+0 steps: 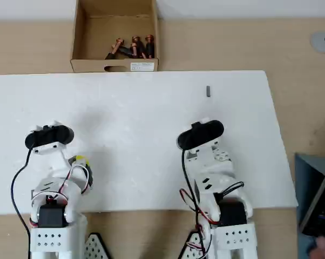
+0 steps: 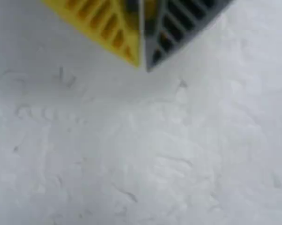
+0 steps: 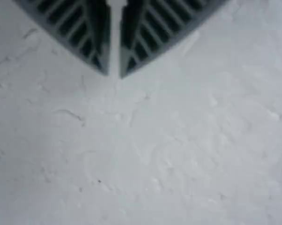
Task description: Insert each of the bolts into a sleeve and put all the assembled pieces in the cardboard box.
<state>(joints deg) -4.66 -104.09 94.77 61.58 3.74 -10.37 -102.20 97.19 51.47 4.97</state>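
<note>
Well away from fingers [image 2: 108, 28], bolts [image 1: 134, 47] in box [image 1: 79, 38]

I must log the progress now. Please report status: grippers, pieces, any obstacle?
Left gripper shut, empty. Right gripper shut, empty. Several assembled pieces in cardboard box. One small dark part loose on white board.

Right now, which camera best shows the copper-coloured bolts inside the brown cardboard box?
The high view: it looks down into the open brown cardboard box, where the copper-coloured bolts lie near the wall facing the arms. The wrist views face textured white board beneath the left hand and right hand.
</note>
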